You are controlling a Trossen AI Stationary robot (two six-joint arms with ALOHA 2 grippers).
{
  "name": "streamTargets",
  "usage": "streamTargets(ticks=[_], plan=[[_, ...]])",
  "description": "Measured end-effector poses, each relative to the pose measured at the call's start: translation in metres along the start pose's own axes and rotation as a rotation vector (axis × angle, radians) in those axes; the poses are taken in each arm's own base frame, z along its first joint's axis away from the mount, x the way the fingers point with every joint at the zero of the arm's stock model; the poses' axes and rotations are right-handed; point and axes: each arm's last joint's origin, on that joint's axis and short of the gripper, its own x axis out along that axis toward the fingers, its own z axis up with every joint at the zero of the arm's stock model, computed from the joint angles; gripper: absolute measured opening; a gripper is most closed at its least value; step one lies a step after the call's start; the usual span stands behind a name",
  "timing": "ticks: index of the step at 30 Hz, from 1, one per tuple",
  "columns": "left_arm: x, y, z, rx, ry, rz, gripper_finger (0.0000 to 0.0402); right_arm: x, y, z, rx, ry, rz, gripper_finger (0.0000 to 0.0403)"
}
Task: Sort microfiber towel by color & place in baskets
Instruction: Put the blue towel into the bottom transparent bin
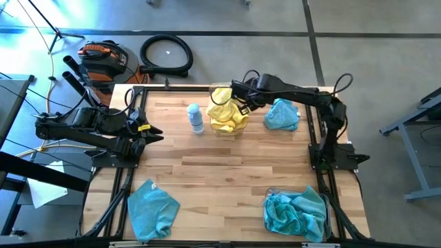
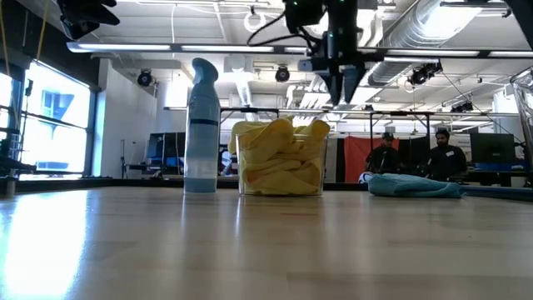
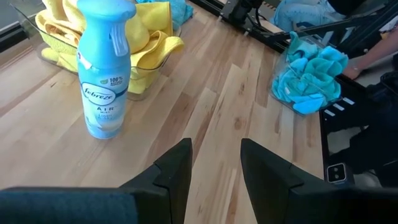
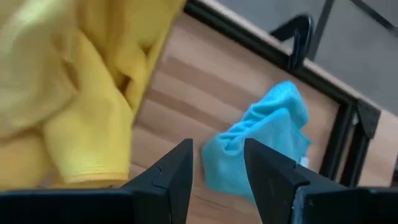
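- From my remote seat, the right gripper hangs above the far basket at 12 o'clock on the table, fingers parted with nothing between them in the right wrist view.
- That basket is heaped with yellow towels, one fold spilling over its rim.
- A loose teal towel lies just beside it toward 1 o'clock, near the table's far right edge.
- The near basket at 5 o'clock holds teal towels; another teal towel lies at 7 o'clock, close to the near edge.
- The left gripper waits at 9 o'clock by the left edge, fingers apart and empty.
- The table's middle is bare wood.
- The spray bottle stands just left of the yellow basket; its label reads "febreze AIR".
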Motion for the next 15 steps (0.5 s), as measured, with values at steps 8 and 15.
streamTargets(ticks=[8,15], plan=[[0.0,0.001,-0.001,-0.006,0.008,0.005,0.0126,0.043,-0.024,-0.052,0.26,-0.048,0.142,0.0142],[0.0,0.001,-0.001,0.0,0.005,0.01,0.0126,0.083,-0.068,-0.081,0.558,-0.041,0.076,0.0142]])
